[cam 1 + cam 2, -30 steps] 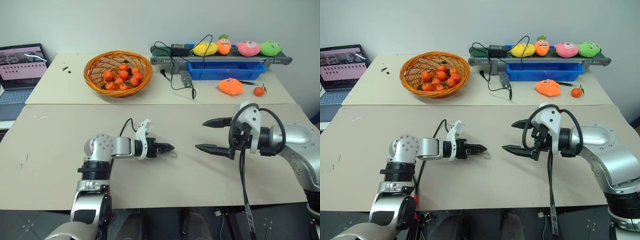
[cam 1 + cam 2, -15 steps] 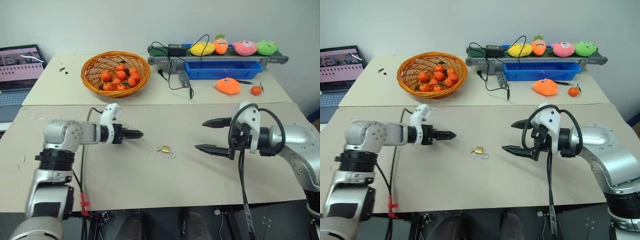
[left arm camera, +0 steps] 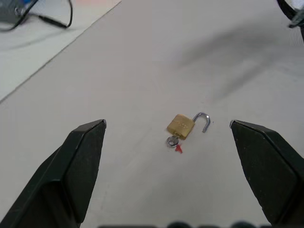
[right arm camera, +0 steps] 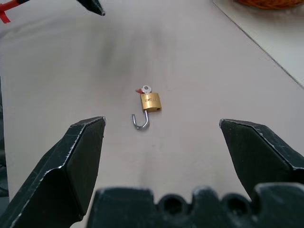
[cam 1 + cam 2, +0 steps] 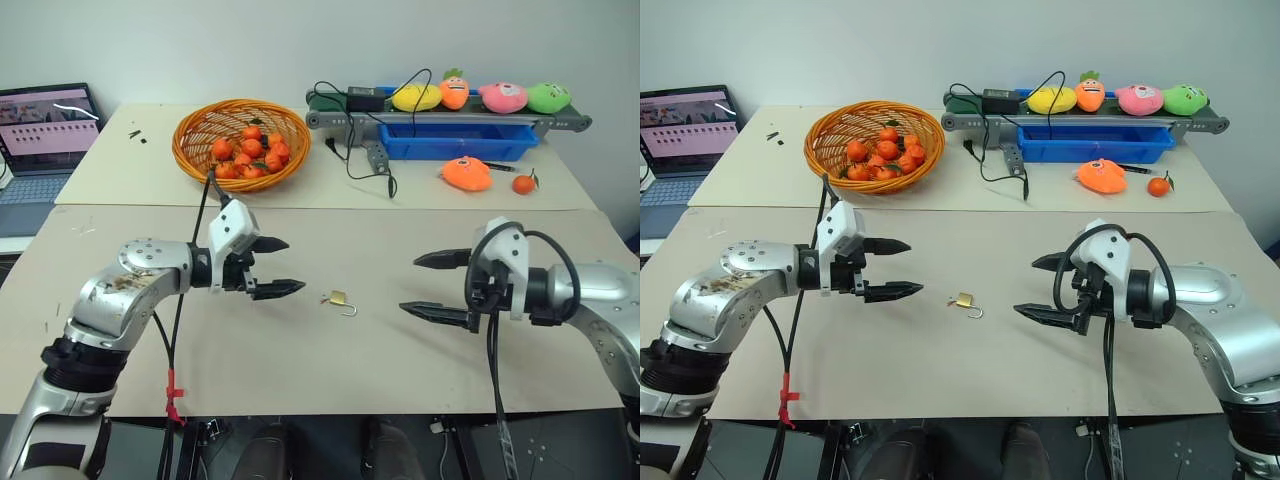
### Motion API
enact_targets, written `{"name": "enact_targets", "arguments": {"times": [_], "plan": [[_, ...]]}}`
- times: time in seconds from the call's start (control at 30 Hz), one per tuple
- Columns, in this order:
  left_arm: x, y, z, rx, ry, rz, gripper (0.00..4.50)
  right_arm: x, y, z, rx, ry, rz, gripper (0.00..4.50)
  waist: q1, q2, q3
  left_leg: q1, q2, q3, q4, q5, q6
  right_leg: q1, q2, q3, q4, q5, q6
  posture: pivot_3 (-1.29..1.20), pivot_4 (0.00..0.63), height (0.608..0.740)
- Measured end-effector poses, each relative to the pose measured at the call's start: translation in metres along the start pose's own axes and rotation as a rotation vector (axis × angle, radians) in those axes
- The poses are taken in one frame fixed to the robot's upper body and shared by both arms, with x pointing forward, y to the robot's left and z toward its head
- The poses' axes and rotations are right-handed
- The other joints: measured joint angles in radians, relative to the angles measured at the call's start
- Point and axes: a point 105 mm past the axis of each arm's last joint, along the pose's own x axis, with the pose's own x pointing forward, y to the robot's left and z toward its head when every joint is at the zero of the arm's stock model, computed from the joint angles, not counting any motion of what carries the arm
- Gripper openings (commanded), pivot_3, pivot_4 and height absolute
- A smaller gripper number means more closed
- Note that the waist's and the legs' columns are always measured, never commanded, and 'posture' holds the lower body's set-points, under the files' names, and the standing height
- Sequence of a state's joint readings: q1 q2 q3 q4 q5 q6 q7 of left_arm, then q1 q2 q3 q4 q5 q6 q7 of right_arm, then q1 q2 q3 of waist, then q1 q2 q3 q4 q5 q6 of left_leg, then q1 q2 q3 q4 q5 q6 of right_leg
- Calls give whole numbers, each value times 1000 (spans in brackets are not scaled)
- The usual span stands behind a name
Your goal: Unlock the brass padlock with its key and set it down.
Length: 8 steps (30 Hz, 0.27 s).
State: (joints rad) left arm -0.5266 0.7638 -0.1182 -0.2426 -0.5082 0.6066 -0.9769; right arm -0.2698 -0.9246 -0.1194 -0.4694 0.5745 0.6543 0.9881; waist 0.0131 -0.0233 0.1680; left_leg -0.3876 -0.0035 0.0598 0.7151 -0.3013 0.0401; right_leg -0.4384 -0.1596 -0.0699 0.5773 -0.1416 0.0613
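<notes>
Brass padlock: lying flat on the beige table, centre of the head-camera frame, slightly below the middle; silver shackle swung open, hooked end free of the body. Key: small round metal head, set against the bottom face of the lock body, apparently seated in it; tiny red speck just beside it. Left gripper: centre-left of frame, fingers spread wide, empty, pointing toward the padlock and apart from it. Right gripper: centre-right of frame, fingers spread wide, empty, pointing toward the padlock from the opposite side, likewise apart from it. Padlock between the two grippers, untouched by either. Orange wicker basket: upper left-centre, on the far table, holding small oranges. Laptop: upper left edge, screen lit. Blue tray: upper right, beneath a small conveyor carrying four plush toys. Orange plush toy and single orange: in front of the tray. Black cable: trailing from the conveyor toward the table centre.
</notes>
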Motion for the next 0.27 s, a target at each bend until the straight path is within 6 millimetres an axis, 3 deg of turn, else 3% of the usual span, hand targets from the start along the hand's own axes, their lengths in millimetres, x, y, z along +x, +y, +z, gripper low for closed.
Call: {"name": "enact_targets", "arguments": {"times": [0.27], "plan": [[-1,-3,0,62,-2,-29,4465,-3,0,-1,9,-5,-26,4500,-1,0,0,0,0,-1,0,0,1,0,0,0,0,0,0,0,150,740]]}}
